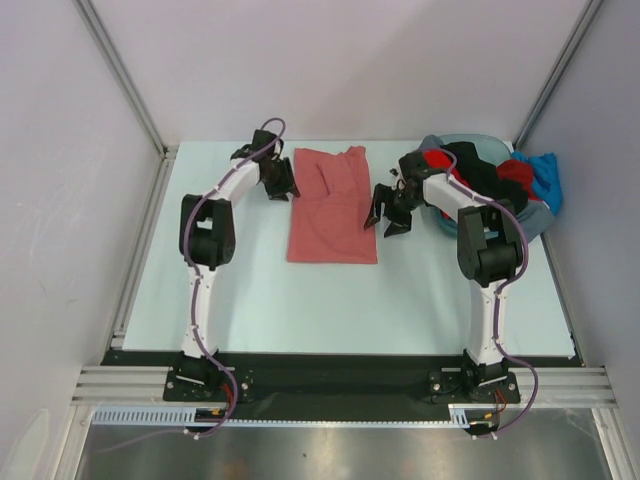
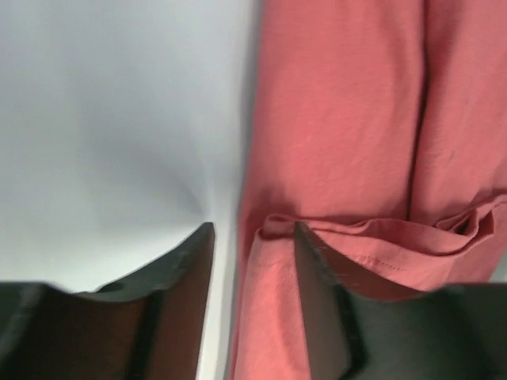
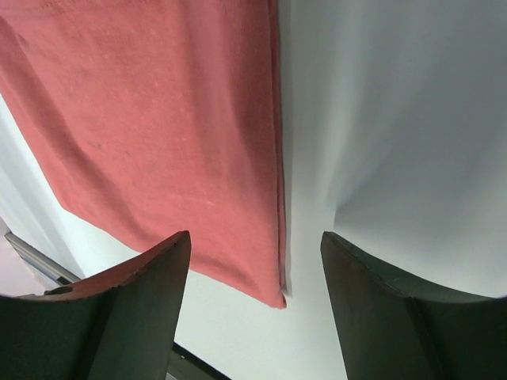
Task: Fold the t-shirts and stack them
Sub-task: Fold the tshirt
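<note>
1 salmon-red t-shirt (image 1: 332, 205) lies left of the basin (image 1: 468, 139), folded lengthwise and partway crosswise, with the left gripper (image 1: 280, 188) and right gripper (image 1: 387, 218) both released and empty at its edges, and at least 3 other t-shirts (image 1: 495, 172) heaped unfolded in the basin.

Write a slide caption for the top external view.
The left gripper and right gripper, both open, flank a partly folded salmon-red t-shirt; more shirts pile in the basin.

light: bright, even, diffuse | shadows: faint, soft on the desk (image 1: 300, 300) | glare: sheen on metal strip (image 1: 330, 455), bottom of frame | focus: wrist views soft, left gripper fingers (image 2: 178, 301) blurred
</note>
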Available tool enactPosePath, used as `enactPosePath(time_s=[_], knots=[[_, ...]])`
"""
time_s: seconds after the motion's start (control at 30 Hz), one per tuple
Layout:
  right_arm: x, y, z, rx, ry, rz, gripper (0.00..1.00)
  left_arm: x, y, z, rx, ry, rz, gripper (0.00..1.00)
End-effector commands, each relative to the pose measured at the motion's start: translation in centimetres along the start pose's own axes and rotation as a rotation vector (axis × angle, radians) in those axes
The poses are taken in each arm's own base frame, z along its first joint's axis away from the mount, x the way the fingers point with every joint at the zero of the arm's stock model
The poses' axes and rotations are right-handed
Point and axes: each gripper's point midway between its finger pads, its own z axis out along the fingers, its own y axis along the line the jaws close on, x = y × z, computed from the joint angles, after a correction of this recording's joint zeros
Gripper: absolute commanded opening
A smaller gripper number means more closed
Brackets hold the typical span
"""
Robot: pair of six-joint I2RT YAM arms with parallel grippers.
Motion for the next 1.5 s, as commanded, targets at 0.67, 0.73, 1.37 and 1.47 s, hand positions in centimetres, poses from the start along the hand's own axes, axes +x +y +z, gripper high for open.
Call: enactPosePath(time_s=[0.67,0.73,1.37,1.47], knots=[[4.2,0.8,-4.2,-0.149,-0.371,0.487,0.86,14.3,0.1,-12.8,0.151,-0.071,-0.616,0.56],[3.8,1.2,-4.4,-0.193,-0.429,0.535,0.82,15.8,0.4,-12.1,0.137,-0.049,-0.663,0.57],[8.3,-1.8,-0.8,-0.002,-0.508,0.779,0.57,19.9,2.7,-7.5,0.003,0.021,-0.962,0.45],[9.0,-2.7,-0.7,0.015,-0.527,0.821,0.55,20.1,2.9,-7.2,-0.009,0.029,-0.983,0.43]])
